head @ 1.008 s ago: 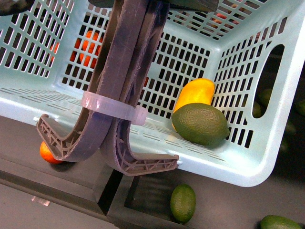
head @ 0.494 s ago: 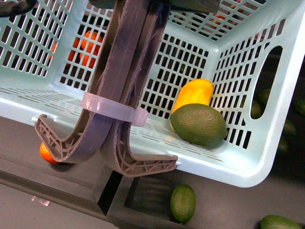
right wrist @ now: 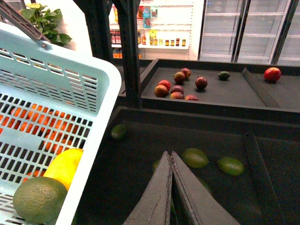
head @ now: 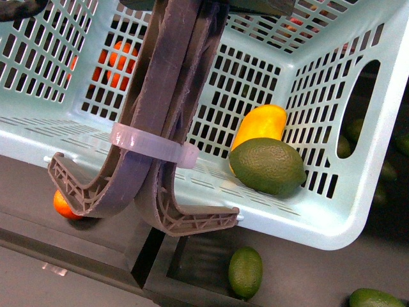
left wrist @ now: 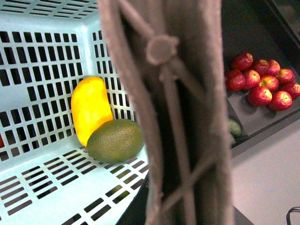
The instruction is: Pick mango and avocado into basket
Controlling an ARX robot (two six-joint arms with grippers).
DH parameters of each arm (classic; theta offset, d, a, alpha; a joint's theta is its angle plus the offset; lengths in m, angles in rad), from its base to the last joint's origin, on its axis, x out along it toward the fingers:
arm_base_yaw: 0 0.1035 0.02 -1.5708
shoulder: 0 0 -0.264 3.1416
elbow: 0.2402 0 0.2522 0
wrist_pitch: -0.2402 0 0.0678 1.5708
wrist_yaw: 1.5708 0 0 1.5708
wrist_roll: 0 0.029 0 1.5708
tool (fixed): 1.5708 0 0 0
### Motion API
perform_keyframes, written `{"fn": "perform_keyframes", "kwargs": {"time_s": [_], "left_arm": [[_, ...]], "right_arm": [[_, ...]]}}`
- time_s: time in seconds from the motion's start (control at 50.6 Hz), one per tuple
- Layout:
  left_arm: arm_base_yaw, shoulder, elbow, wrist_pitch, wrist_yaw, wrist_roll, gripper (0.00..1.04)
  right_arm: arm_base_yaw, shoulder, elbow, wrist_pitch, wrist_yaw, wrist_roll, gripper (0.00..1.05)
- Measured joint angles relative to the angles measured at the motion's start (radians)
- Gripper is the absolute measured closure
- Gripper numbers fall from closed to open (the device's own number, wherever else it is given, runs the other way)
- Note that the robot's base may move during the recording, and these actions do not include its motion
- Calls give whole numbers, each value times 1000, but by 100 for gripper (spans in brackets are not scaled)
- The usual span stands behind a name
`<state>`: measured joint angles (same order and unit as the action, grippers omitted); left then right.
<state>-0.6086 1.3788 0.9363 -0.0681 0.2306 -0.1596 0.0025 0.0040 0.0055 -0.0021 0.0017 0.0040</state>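
Basket: your pale teal lattice basket [head: 77,137] fills most of the front view, tilted, with an oval cut-out in its right end wall.
Handles: twin grey-brown handles [head: 169,96] rise through the middle of the front view, bound together by a white tie [head: 153,146].
Mango: the yellow-orange mango [head: 261,125] lies inside the basket, leaning against the lattice wall in the corner near the cut-out end.
Avocado: a dark green avocado [head: 268,166] lies on the basket floor, touching the mango, on the side nearer the basket's front rim.
Right fingers: in the right wrist view you see the right gripper [right wrist: 172,161] with its dark fingers [right wrist: 157,197] pressed together at the tips, holding nothing, outside the basket above a dark tray.
Left fingers: the left wrist view shows the handles close up, with the basket's inside and red apples beside them; you cannot tell the fingers' state.
Surroundings: loose green fruits [right wrist: 194,158] lie in the dark tray; red apples [left wrist: 262,86] sit in another tray beside the basket; orange fruits [head: 115,61] show through the far lattice wall.
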Motion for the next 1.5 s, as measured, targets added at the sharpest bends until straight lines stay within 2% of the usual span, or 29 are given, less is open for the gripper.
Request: {"fn": "perform_keyframes", "kwargs": {"time_s": [0.04,0.138,0.296,0.474,0.514,0.79,1.107,1.502], "left_arm": [[0,0,0,0,0,0,99],[0,0,0,0,0,0,99],[0,0,0,0,0,0,99],[-11,0,0,0,13,7,99],[-11,0,0,0,15,6,99],[-9,0,0,0,22,2,99],[2,0,-1,0,-15,2,99],[-2,0,-2,-1,8,-2,99]], "right_arm": [[0,0,0,0,0,-2,99],[0,0,0,0,0,-2,77],[0,0,0,0,0,-2,52],[0,0,0,0,5,-1,11],[0,0,0,0,4,0,6],[0,0,0,0,1,-1,8],[0,0,0,-1,0,-1,8],[0,0,0,0,-2,-1,8]]}}
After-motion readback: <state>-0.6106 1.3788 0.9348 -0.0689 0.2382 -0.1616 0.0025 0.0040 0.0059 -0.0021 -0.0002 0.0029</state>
